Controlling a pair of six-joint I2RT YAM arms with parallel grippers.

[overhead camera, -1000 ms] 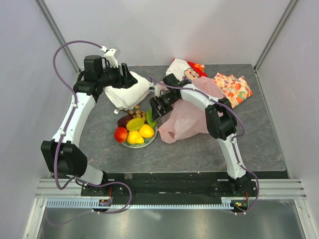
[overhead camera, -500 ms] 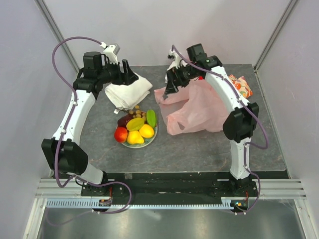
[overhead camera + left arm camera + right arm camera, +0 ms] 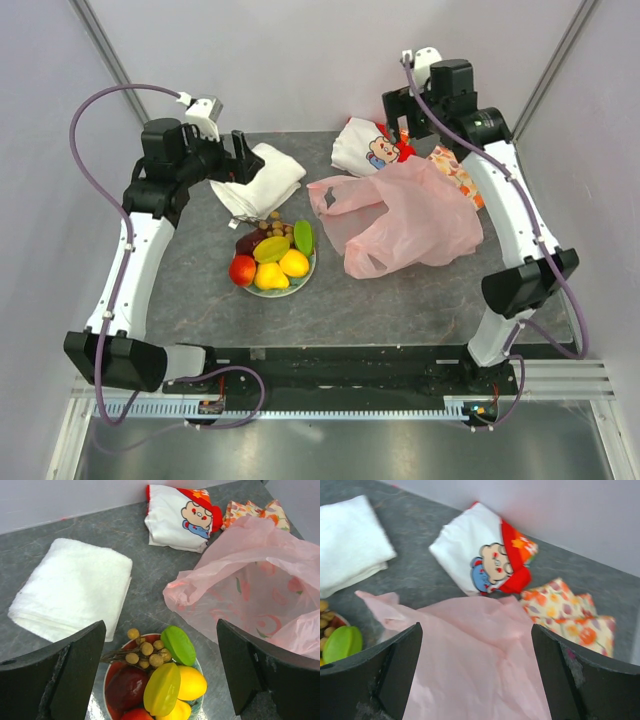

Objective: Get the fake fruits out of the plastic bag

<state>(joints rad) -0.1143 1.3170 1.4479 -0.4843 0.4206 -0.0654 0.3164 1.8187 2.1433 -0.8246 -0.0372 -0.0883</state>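
Note:
The fake fruits (image 3: pixel 272 258) are piled on a plate (image 3: pixel 285 292) at the table's middle left. In the left wrist view they show as a green piece (image 3: pixel 177 645), a grape bunch (image 3: pixel 142 650), a dark red plum (image 3: pixel 125 687) and yellow pieces (image 3: pixel 192 682). The pale pink plastic bag (image 3: pixel 410 215) lies spread to the right of the plate, puffed up and with its mouth open. My left gripper (image 3: pixel 245 160) (image 3: pixel 160 630) hangs open high above the plate. Above the bag's far edge my right gripper (image 3: pixel 398 118) (image 3: pixel 476 630) is open and empty.
A folded white towel (image 3: pixel 258 180) (image 3: pixel 70 587) lies behind the plate. A cartoon-print cloth (image 3: pixel 368 148) (image 3: pixel 485 555) and an orange-patterned cloth (image 3: pixel 455 165) (image 3: pixel 570 615) sit at the back right, the bag overlapping them. Enclosure walls close in the back and sides.
My right arm has swung from the plate and the bag's mouth up to the back right, and the bag has spread out rightward. The left gripper drew back left and opened wider.

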